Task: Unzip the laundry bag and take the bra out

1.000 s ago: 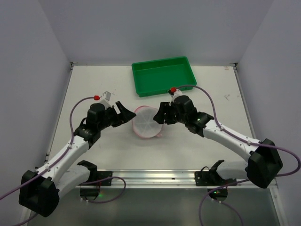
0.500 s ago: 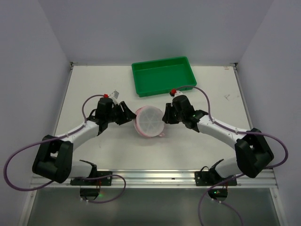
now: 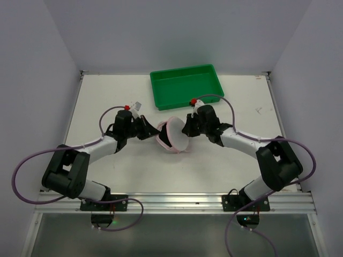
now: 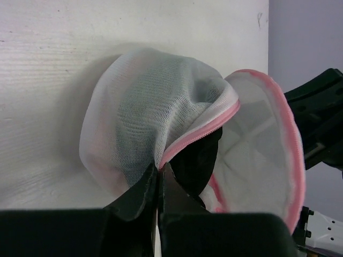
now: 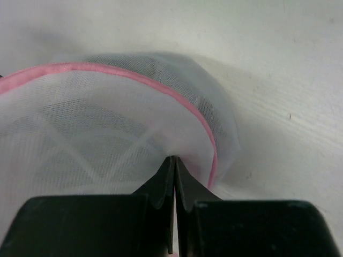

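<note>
The laundry bag (image 3: 174, 137) is a round white mesh pouch with pink trim, standing up off the table between both grippers. In the left wrist view its domed half (image 4: 136, 115) and flat half (image 4: 257, 144) gape apart along the pink zipper edge (image 4: 206, 131). A black shape (image 4: 199, 158) shows in the gap; I cannot tell whether it is the bra. My left gripper (image 4: 159, 169) (image 3: 154, 133) is shut on the zipper edge. My right gripper (image 5: 174, 159) (image 3: 186, 130) is shut on the mesh of the opposite half (image 5: 102, 123), just inside its pink trim (image 5: 206, 134).
A green rectangular tray (image 3: 185, 85) stands at the back of the white table (image 3: 107, 101), just behind the right gripper. Grey walls close in the table on the left, right and back. The right arm's black body (image 4: 319, 115) shows past the bag in the left wrist view.
Both grippers moved in to the bag from either side and shut on its edges. The bag, already tilted before, now stands with its halves parted.
</note>
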{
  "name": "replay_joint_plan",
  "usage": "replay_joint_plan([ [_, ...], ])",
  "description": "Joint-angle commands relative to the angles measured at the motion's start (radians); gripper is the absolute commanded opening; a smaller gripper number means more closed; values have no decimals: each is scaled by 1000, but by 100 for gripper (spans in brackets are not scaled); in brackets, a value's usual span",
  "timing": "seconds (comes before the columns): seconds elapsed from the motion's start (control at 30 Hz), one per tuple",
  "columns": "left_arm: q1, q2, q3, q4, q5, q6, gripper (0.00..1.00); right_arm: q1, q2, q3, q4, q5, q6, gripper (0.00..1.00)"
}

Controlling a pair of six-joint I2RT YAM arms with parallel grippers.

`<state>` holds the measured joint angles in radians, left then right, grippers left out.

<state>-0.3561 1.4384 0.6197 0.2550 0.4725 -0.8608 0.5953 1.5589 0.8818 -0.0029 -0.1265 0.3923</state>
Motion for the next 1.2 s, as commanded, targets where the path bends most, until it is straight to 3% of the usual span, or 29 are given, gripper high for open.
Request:
replay_joint_plan([
  [0.0, -4, -31, -23, 72, -14, -20, 0, -75, -107, -117, 347, -168, 57, 0],
  [0.13, 0, -105, -32, 14, -95, -17, 0, -164, -184, -247, 472, -152, 183, 2],
  [0.23, 0, -162, -38, -16, -146, -15, 0, -178, -279, -323, 413, -24, 212, 6],
  [0.3, 0, -196, -34, -25, -169, -15, 0, -178, -330, -334, 276, 80, 211, 11],
  [0.4, -1, -229, -22, -42, -189, -4, 0, -166, -431, -322, 163, 74, 154, 30],
  [0.43, -4, -234, -18, -46, -189, -1, 0, -154, -478, -313, 124, 73, 129, 41],
  [0.5, -6, -245, -12, -49, -189, 0, 0, -82, -508, -252, 75, 128, 100, 54],
  [0.53, -9, -248, -11, -49, -186, -1, 0, -45, -514, -222, 52, 171, 67, 67],
  [0.6, -20, -256, -3, -51, -193, -6, 0, 47, -493, -120, -3, 237, 48, 79],
  [0.77, -72, -260, 50, -74, -258, 16, 0, 187, -353, 130, -143, 372, 120, 84],
  [0.97, -93, -256, 64, -85, -284, 19, 0, 311, -77, 437, -357, 559, 154, 86],
  [1.07, -95, -256, 61, -88, -287, 19, 0, 319, 22, 500, -460, 574, 200, 86],
  [1.17, -95, -257, 55, -91, -293, 20, 0, 316, 50, 461, -517, 594, 246, 86],
])
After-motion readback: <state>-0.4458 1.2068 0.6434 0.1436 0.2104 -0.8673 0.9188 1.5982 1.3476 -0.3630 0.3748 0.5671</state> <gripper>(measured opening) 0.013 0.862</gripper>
